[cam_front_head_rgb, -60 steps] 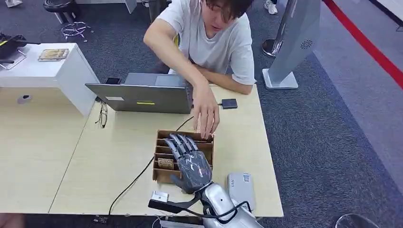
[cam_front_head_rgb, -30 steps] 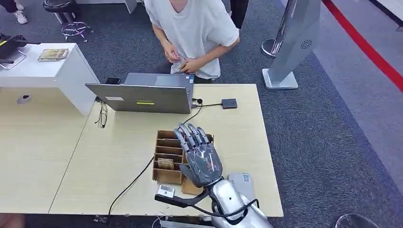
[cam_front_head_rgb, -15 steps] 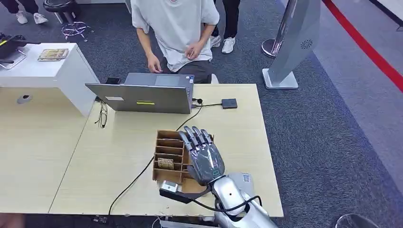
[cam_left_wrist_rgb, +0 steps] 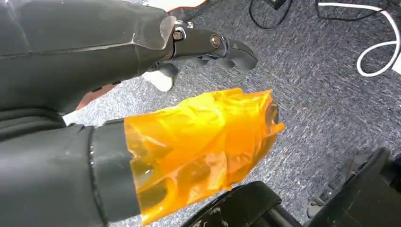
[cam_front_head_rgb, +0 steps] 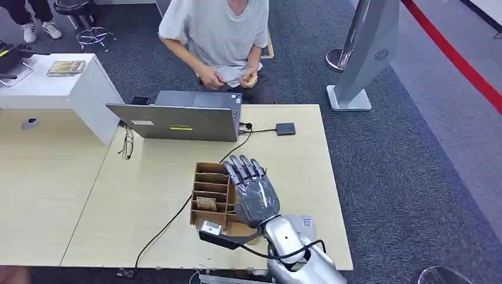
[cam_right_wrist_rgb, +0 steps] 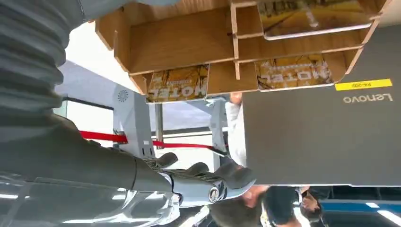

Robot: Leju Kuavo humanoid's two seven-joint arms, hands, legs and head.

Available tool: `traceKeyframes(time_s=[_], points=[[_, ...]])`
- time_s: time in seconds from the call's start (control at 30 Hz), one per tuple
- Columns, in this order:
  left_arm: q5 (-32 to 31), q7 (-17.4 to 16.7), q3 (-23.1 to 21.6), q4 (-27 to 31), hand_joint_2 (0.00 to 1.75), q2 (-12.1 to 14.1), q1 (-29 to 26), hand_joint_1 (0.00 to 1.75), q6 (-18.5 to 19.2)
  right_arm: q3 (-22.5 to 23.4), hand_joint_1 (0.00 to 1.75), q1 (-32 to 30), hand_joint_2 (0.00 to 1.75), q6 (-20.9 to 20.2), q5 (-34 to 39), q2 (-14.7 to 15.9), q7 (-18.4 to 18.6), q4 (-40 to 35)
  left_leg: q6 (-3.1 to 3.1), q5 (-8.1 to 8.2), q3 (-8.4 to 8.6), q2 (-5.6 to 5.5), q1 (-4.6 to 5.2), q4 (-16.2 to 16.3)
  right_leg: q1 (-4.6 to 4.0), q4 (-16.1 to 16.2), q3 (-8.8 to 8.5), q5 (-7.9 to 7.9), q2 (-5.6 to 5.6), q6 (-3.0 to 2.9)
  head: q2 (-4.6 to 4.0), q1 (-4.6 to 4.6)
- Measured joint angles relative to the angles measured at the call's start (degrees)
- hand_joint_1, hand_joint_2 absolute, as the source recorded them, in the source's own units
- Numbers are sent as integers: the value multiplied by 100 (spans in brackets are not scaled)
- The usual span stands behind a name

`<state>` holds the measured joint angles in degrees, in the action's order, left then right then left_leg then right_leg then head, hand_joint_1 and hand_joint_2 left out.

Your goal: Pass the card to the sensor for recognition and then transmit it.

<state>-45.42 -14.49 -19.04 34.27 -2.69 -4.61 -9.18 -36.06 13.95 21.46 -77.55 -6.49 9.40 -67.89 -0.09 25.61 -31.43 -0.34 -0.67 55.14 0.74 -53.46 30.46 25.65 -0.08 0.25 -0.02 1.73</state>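
Above the wooden card rack (cam_front_head_rgb: 220,195), the right hand (cam_front_head_rgb: 253,190) hovers palm down with its fingers spread and nothing between them, the fingertips reaching past the rack's far edge. That open, flat pose over the slots reads as an approach for a pick, not a grasp. The left hand (cam_left_wrist_rgb: 189,142) hangs low over grey carpet, its thumb wrapped in amber film; whether its fingers are curled or apart I cannot tell.

Inside the rack, hotel cards stand on edge in the slots; one card (cam_front_head_rgb: 206,203) shows in a near slot beside the hand, and the right wrist view shows more, among them a card (cam_right_wrist_rgb: 177,83) printed "HOTEL". Standing upright in dividers keeps each card's top edge free for a pinch.

Just beside the rack on its right, near the table (cam_front_head_rgb: 148,177) edge, lies a grey flat card sensor (cam_front_head_rgb: 302,228), partly covered by the forearm; its closeness keeps the carry short. Beyond the rack stands an open Lenovo laptop (cam_front_head_rgb: 177,121), and behind that a person (cam_front_head_rgb: 216,35) sits, hands together holding something small, probably placed to receive the card.
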Motion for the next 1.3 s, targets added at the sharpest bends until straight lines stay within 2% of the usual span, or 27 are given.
traceKeyframes(time_s=[0.57,0.87,1.17,1.3], points=[[0,46,-7,-2,0,-2,54,0,-26,2,0,198,175,-278,-101,0,98,155,0,0,-1,0,0,0,0,0,1,0,0,0,0,0],[-4,50,-7,-2,0,-2,73,0,-37,92,0,297,175,-513,-195,0,367,280,0,0,-1,-1,0,0,0,0,1,0,-1,0,0,2],[-105,-59,-7,17,0,-2,73,0,52,192,0,370,175,-625,-63,-2,385,310,0,0,-2,-1,0,0,0,0,1,0,-1,0,0,2],[-142,-59,-4,17,0,-2,73,0,72,223,0,380,175,-584,26,0,284,304,0,0,-1,-1,0,0,0,0,1,0,-1,0,0,2]])
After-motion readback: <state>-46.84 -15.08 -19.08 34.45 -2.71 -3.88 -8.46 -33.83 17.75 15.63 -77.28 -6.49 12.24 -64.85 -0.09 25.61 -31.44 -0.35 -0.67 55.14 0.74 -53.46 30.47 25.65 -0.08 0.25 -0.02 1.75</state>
